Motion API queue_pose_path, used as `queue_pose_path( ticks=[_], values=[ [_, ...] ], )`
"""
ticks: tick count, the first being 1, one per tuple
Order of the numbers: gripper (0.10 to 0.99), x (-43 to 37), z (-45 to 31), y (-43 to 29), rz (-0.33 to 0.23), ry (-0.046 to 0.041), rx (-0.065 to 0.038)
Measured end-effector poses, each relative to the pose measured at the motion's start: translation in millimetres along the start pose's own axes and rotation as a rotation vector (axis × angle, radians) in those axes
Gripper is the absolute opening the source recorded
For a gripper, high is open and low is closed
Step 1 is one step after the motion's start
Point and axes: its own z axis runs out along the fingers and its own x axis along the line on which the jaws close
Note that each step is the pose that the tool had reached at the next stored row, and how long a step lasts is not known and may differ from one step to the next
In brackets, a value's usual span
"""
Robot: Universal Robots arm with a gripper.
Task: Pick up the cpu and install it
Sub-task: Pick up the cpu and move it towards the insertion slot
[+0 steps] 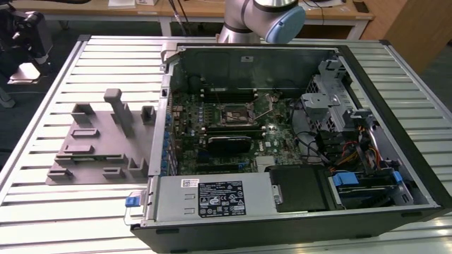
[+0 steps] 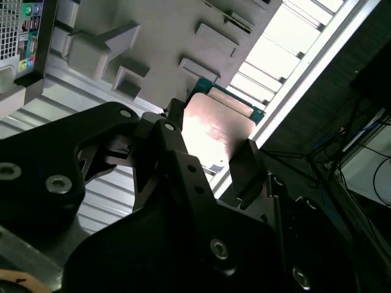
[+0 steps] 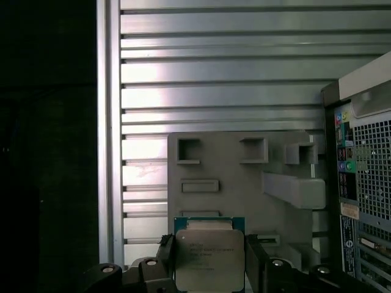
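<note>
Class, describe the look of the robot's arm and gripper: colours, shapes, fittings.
The arm is a silver-grey tube with a round pale-blue joint cap. The gripper is matte black: angular link plates, silver screw heads, two blunt fingers.

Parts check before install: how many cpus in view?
1. The cpu is clamped in the tool in both wrist views, with the grey fixture behind it. Whether the motherboard socket in the exterior view hides another cannot be told.
</note>
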Motion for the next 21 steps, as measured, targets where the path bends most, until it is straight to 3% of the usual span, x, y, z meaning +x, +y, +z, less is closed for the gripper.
queue_pose_path(
  ticks=[11,21],
  values=[
    [0.541,-17.2,0.3,0.7,0.000,0.0001,0.000],
    [0.541,-43.9,0.7,2.0,0.000,0.0002,0.000]
  ],
)
